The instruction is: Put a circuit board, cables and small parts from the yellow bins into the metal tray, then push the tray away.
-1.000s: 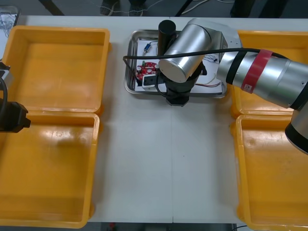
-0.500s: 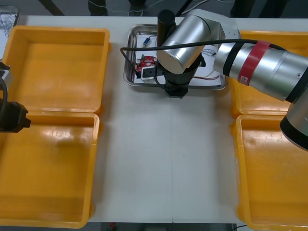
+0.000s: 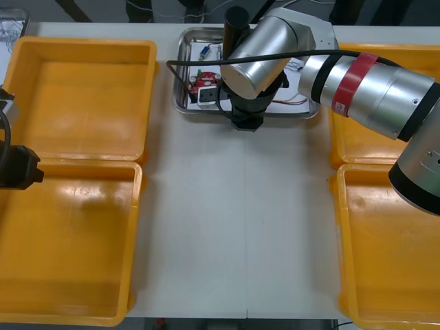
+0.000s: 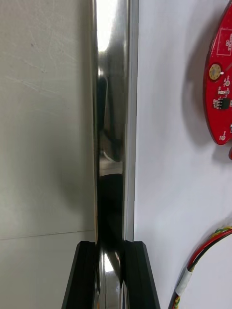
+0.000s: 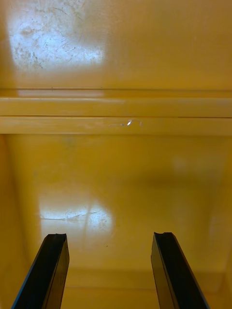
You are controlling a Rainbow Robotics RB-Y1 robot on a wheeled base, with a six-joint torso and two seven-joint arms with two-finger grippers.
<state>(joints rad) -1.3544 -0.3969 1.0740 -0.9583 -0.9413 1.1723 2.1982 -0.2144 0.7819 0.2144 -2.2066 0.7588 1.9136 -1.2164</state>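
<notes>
Found the right gripper (image 4: 111,246) clamped on the metal tray (image 4: 113,96), fingers pinched across its near rim and apart only by the thickness of that thin wall. Saw the table (image 4: 43,120) off the outer finger and the tray's white floor off the inner one. Noted the round red circuit board (image 4: 220,87) lying flat ahead of the inner finger and well to its side, clear of the rim. Noted too the red and yellow cable (image 4: 203,256) curling just beside that same finger without touching it. Made out a blue and white cable (image 3: 206,53) farther in, beyond the board from the gripper. Found the left gripper (image 5: 110,236) parked with fingers spread wide over the yellow bins (image 5: 116,111), nothing between them.

Judged the tray stiff, light and slick: polished metal on a smooth tabletop, likely to slide freely and to swing about a single pinch point if shoved off-centre. Rated the rim the only sensible hold, taken near the middle of the near side as here, with the pinch firm enough not to skate along the bright edge. Reckoned the load loose, board rigid but fragile and cables limp, so apt to shift or ride up the wall under a jerk. Favoured a slow, straight push away from the wrist, inner finger held off the cable.
</notes>
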